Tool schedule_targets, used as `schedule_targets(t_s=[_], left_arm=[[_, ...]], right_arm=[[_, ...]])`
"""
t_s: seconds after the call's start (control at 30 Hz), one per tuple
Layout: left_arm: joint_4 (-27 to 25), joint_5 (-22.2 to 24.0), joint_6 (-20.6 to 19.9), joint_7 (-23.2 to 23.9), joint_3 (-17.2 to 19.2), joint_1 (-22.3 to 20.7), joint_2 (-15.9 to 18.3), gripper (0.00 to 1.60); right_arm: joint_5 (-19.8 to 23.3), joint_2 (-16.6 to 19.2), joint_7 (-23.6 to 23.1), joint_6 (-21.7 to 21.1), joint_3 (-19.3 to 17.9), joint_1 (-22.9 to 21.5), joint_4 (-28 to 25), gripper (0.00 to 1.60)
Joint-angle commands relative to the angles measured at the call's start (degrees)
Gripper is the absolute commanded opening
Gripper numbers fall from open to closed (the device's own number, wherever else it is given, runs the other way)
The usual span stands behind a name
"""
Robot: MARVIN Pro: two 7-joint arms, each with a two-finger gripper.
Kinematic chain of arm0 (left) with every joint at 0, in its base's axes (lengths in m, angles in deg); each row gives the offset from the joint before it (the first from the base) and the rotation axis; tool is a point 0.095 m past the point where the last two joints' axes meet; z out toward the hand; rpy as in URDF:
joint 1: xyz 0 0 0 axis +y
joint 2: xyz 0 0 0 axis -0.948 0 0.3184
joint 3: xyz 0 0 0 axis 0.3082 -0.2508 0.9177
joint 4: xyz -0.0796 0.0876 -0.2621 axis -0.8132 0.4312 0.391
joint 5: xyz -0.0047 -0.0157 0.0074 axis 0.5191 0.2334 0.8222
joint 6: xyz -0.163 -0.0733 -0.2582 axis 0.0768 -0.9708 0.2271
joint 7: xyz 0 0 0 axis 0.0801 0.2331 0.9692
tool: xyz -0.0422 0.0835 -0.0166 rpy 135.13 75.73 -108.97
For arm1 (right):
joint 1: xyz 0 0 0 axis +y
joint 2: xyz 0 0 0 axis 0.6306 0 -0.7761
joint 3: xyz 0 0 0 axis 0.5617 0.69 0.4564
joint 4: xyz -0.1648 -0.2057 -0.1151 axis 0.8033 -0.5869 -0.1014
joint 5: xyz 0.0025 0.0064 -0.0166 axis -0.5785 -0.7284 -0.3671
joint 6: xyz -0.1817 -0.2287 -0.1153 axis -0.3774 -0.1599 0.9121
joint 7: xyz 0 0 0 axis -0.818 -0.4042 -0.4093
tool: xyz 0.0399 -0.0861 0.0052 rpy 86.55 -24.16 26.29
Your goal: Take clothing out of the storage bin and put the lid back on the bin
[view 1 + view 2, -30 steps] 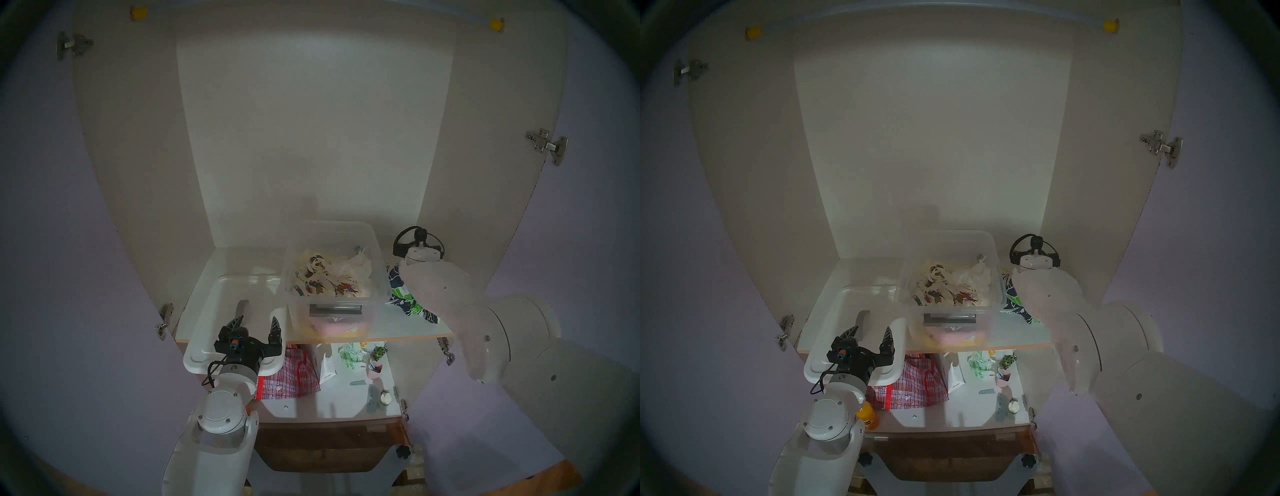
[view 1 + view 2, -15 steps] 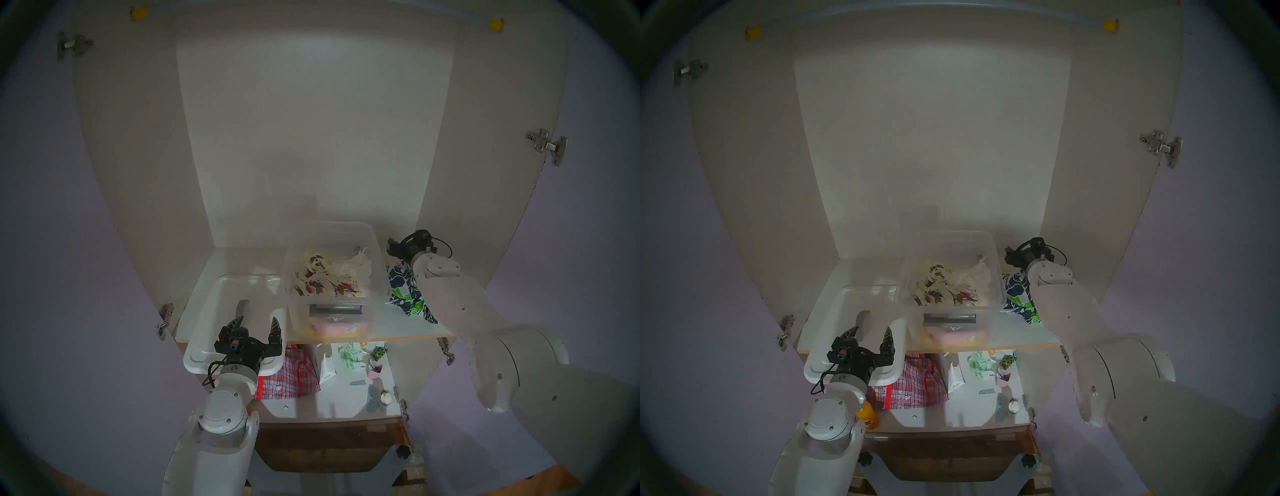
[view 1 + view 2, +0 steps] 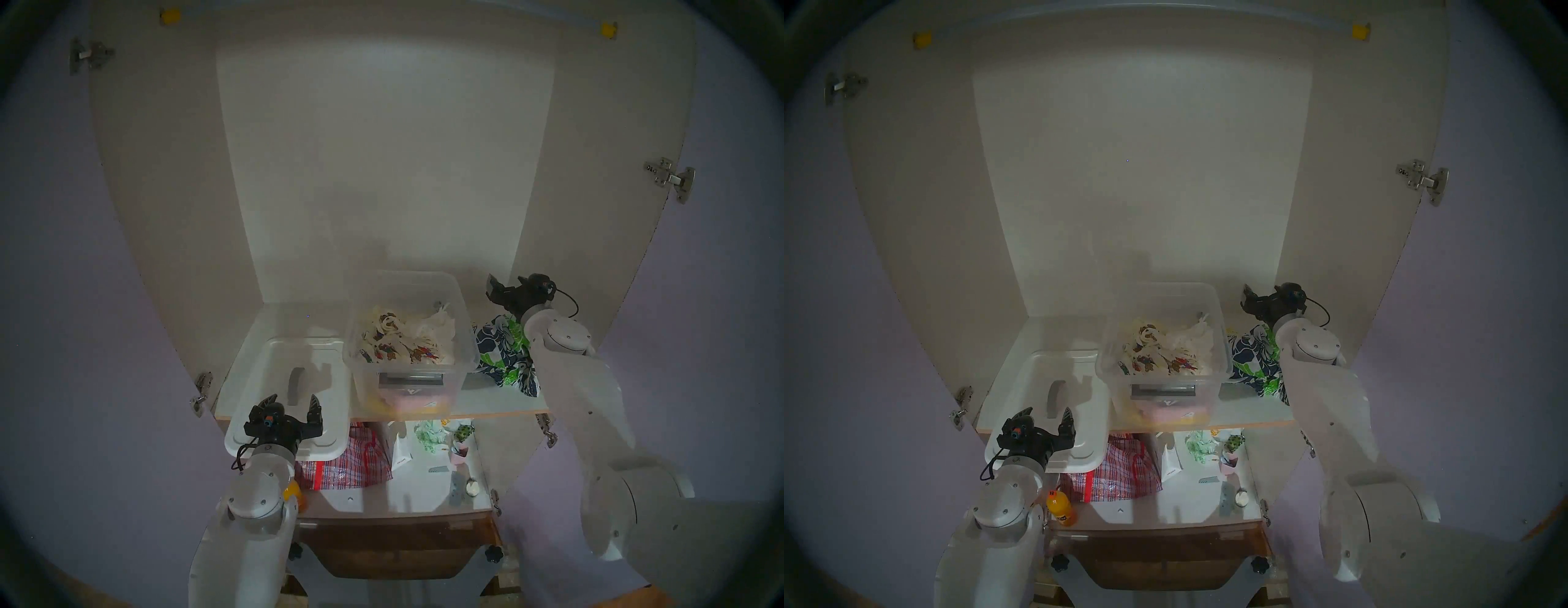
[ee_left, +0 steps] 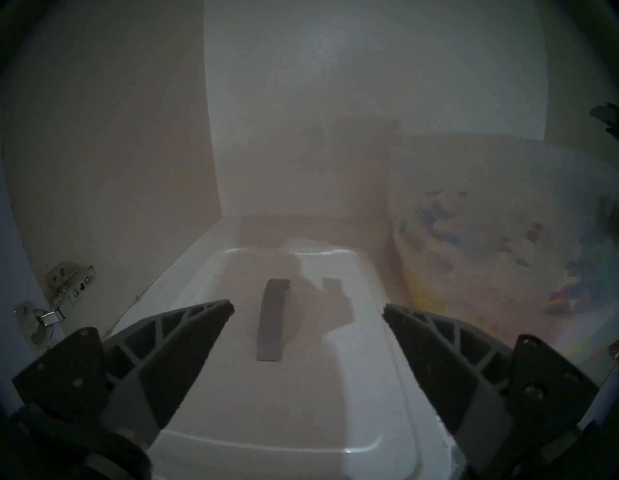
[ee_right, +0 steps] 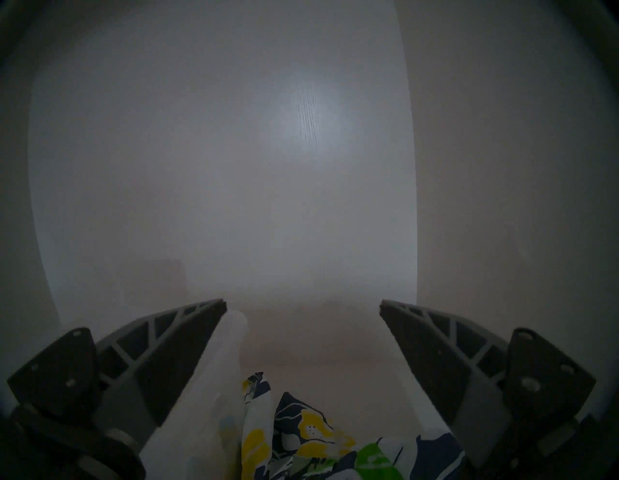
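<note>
Both grippers are spread wide and hold nothing. Left gripper [image 3: 292,403] hovers over the near end of the lid [image 3: 271,373], which lies flat on the shelf [image 3: 488,403] left of the bin [image 3: 462,322]. Right gripper [image 3: 505,284] is above the clothing [image 3: 505,352], heaped on the shelf just right of the bin.
</note>
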Motion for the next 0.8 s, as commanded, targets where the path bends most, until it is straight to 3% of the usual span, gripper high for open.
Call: schedule_targets(t_s=[0.0,0.1,0.27,0.47,0.67,0.77], left_arm=[[1.65,1.18,0.66,2.90,0.21,-3.04,1.80,1.60],[4.92,1.65,1.07,3.95,0.14,-5.44,2.76,1.60],[9.80,2.39,2.50,6.54,0.05,-8.36,4.05,1.60],[14.36,0.26,7.35,5.41,-0.79,-10.08,4.37,1.60],[17.79,1.02,9.35,6.30,-0.47,-11.31,5.10,1.60],[19.05,1.23,7.69,7.35,-0.82,-12.47,5.77,1.60]], right_arm=[[-0.83,2.09,-2.47,3.17,0.51,3.23,-6.89,1.60],[-1.48,3.78,-2.32,4.74,0.45,7.34,-12.28,1.60],[-2.12,4.83,0.06,0.79,-0.24,13.10,-20.86,1.60],[-2.57,4.62,0.75,-0.31,-0.50,13.86,-22.16,1.60],[-2.67,4.57,0.77,-0.36,-0.53,13.90,-22.18,1.60],[-2.70,4.57,0.80,-0.40,-0.52,13.89,-22.17,1.60]])
